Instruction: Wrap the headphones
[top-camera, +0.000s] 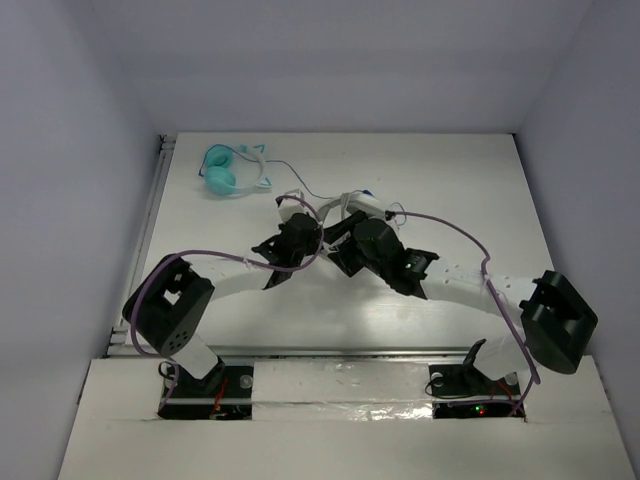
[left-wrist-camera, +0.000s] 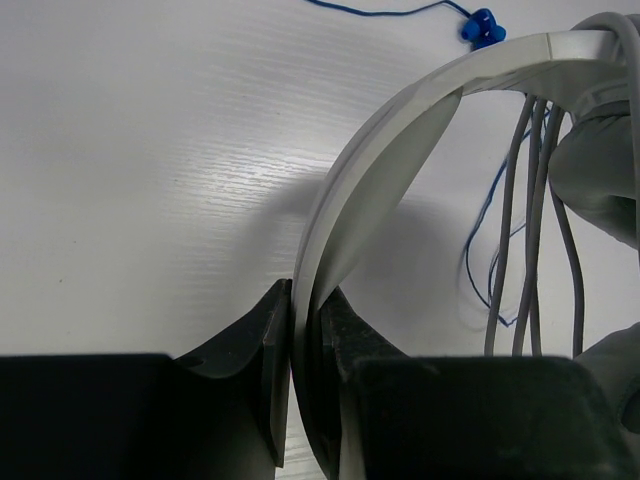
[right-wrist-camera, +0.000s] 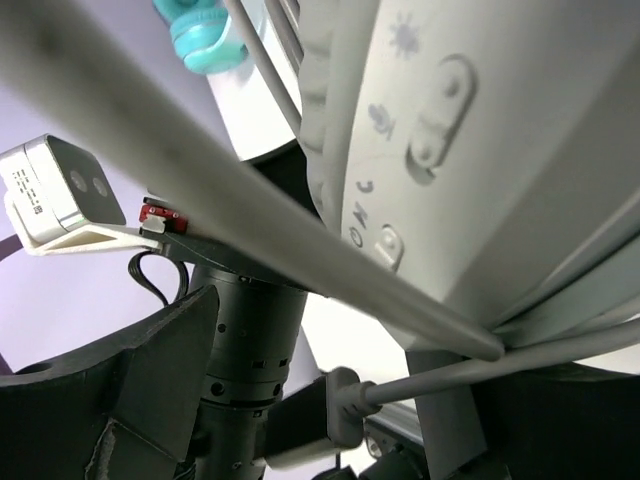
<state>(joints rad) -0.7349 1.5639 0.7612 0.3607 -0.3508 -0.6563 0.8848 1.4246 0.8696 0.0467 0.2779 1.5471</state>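
Observation:
The white headphones (top-camera: 345, 207) are held up above mid-table between my two grippers. My left gripper (top-camera: 290, 240) is shut on their wide headband (left-wrist-camera: 400, 130), which arches up and to the right from between the fingers (left-wrist-camera: 305, 300). Several strands of the thin grey cable (left-wrist-camera: 530, 200) hang beside the headband. My right gripper (top-camera: 352, 248) sits close under an earcup with buttons (right-wrist-camera: 480, 120). Its fingers stand wide apart (right-wrist-camera: 350, 330), with the grey cable (right-wrist-camera: 250, 210) crossing above them. The cable's plug (right-wrist-camera: 335, 410) hangs in the gap, touched by neither finger.
Small teal headphones (top-camera: 230, 172) lie at the back left, and their blue cable (left-wrist-camera: 480, 250) and blue plug (left-wrist-camera: 482, 25) trail toward the white headphones. They also show in the right wrist view (right-wrist-camera: 200, 35). Walls close the table on three sides.

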